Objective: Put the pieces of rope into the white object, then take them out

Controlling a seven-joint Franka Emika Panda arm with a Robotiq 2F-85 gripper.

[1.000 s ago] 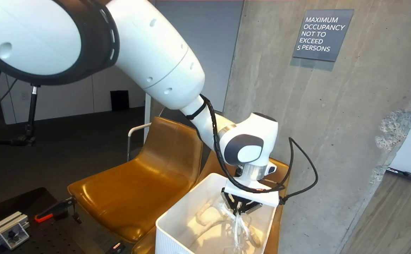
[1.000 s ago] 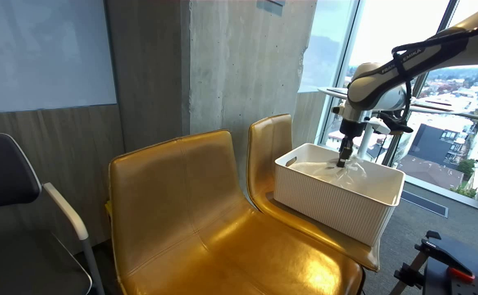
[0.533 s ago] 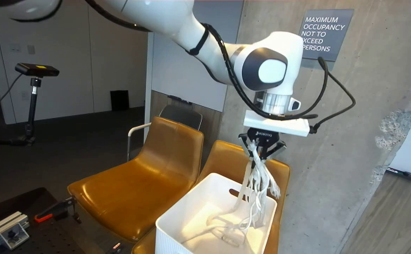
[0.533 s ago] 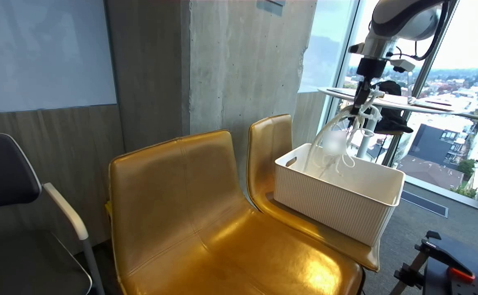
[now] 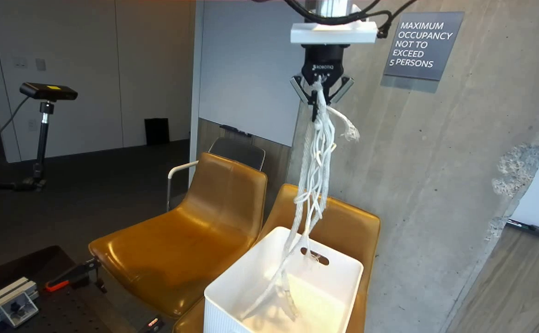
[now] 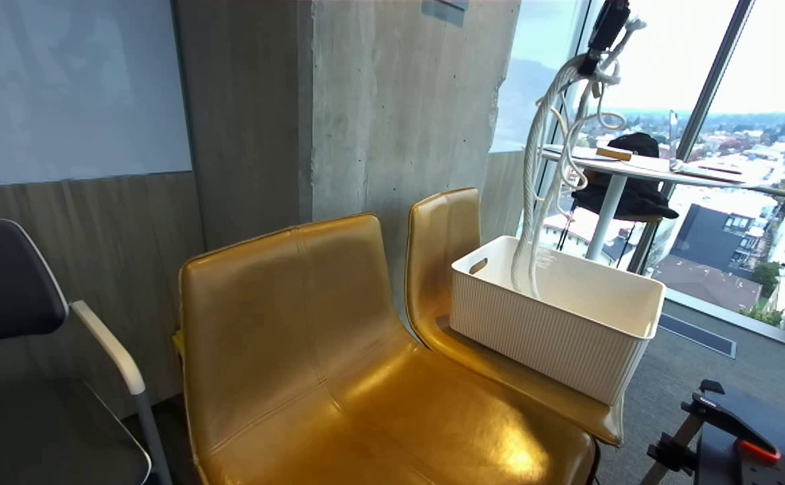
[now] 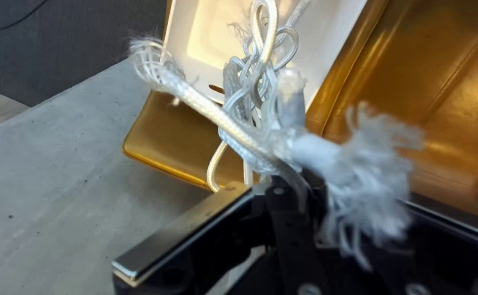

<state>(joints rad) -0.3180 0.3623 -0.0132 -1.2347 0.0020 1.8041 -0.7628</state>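
The white object is an open ribbed bin (image 5: 223, 317) standing on a tan chair; it also shows in an exterior view (image 6: 547, 343) and in the wrist view (image 7: 329, 41). My gripper (image 5: 315, 113) is high above the bin and shut on a tangled bundle of white rope (image 5: 315, 162). The bundle hangs down, and its lower ends still lie inside the bin. In an exterior view the gripper (image 6: 593, 64) holds the rope (image 6: 534, 175) near its top. In the wrist view frayed rope ends (image 7: 370, 176) stick up beside the fingers and partly hide them.
A tan chair (image 5: 191, 236) stands beside the bin's chair (image 5: 343, 212). A concrete wall (image 5: 436, 185) rises behind. A dark table (image 5: 66, 300) with a red-and-black clamp (image 5: 66, 277) is near. A round white table (image 6: 611, 162) stands by the window.
My gripper has risen from inside the bin to high above it. The rope bundle has been lifted with it and is now stretched out, with only its lower ends inside the bin.
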